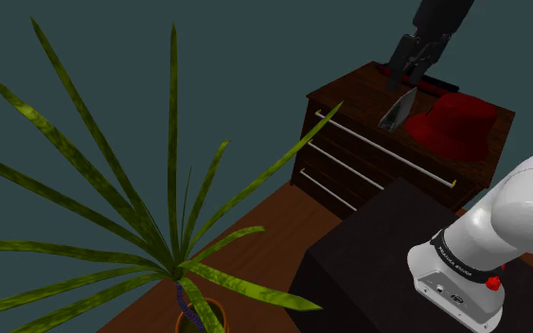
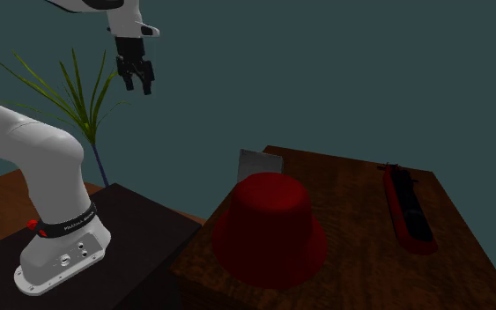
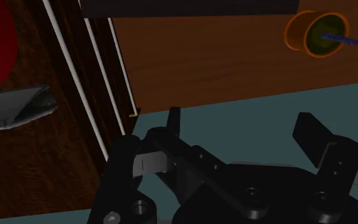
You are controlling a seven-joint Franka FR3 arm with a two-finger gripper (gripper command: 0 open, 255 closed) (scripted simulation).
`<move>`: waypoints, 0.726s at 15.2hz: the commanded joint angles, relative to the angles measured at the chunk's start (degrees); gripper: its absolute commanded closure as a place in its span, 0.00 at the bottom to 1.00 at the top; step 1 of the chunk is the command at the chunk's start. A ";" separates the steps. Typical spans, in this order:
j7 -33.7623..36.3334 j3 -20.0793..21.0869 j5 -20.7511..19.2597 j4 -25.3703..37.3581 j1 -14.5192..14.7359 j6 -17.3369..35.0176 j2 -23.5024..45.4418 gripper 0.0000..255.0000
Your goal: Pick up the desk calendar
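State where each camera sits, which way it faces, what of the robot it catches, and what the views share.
Shoulder view: beside and behind the stand, looking down over the dresser; white arm lower right, gripper at top.
Second exterior view: at the dresser's far end, looking along its top toward the plant; arm at left, gripper above.
Wrist view: on the hand, looking down past open fingers at the dresser's drawer front and the orange pot.
Shared: all three show the grey desk calendar beside the red hat.

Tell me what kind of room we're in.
Likely a bedroom or living room: a dark wooden dresser with drawers, a red hat on it, a potted plant on the floor nearby.
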 commanded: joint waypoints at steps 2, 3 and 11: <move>1.45 -0.08 -0.15 -0.12 -1.03 1.78 1.37 0.00; 2.90 -0.17 -0.29 -0.20 -2.07 3.53 2.75 0.00; 14.54 -1.50 -1.82 0.32 -10.10 16.30 13.77 0.00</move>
